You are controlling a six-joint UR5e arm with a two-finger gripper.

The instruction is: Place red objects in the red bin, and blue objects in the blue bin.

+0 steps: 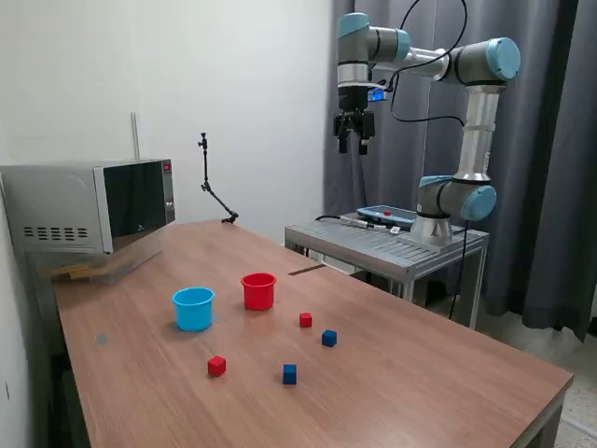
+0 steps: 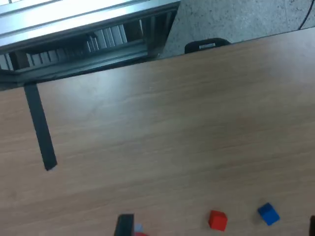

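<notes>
The gripper hung high above the far edge of the table, well clear of everything on it; its fingers held nothing, and from this distance I could not tell how far apart they stood. On the wooden table the red cup and the light blue cup stood upright, near each other, the blue one toward the exterior view's left. Four cubes lay loose in front of them, none inside a cup: one red cube near the red cup, one blue cube just beside it, another red cube below the blue cup, and another blue cube nearest the camera. Nothing stood between cubes and cups.

A microwave sat at the table's far left corner. A thin black stand rose by the white wall. The arm's base stood on a grey metal bench, with dark curtains behind.
</notes>
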